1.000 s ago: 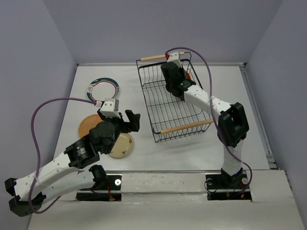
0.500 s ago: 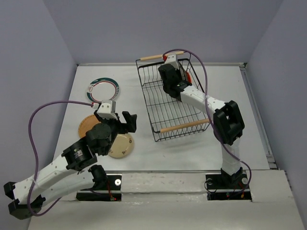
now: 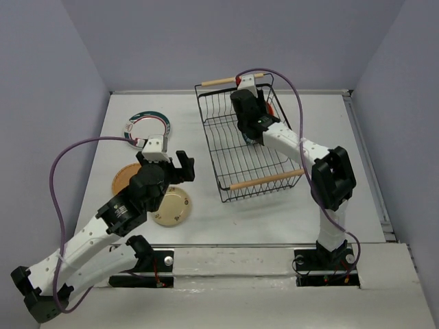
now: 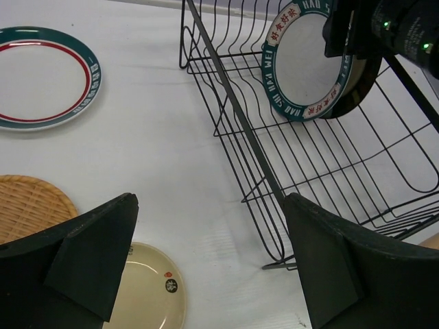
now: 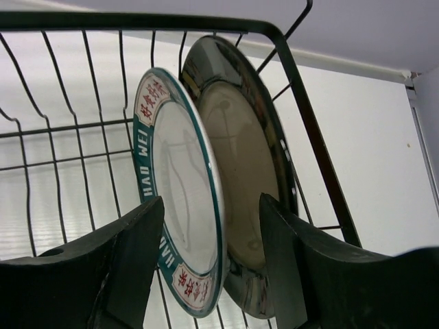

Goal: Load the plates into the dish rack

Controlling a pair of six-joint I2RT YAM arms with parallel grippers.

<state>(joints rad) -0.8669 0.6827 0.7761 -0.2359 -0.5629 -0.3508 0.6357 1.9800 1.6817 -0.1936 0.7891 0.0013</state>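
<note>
R gripper [image 5: 211, 200] part open astride teal-rim plate [image 5: 178, 185], black-rim plate [image 5: 250, 178]; L gripper [image 4: 210, 205] open wide, empty.

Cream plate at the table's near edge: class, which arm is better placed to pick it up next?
Left. The left arm hangs its open jaws close by the cream plate, while the right arm reaches into the dish rack, its jaws straddling the teal-rimmed plate standing there.

The dish rack [image 3: 247, 164] is black wire with pale wooden handles [image 3: 266, 180]. In it are a white teal-rimmed plate [image 5: 182, 199] with red and white lettering and a glossy black-rimmed plate [image 5: 247, 185] with a beige centre. On the white table [image 3: 357, 171] are a white teal-and-red-ringed plate [image 4: 41, 79], a weave-patterned tan plate [image 4: 27, 205] and a cream plate [image 4: 154, 284] with a small red mark.
</note>
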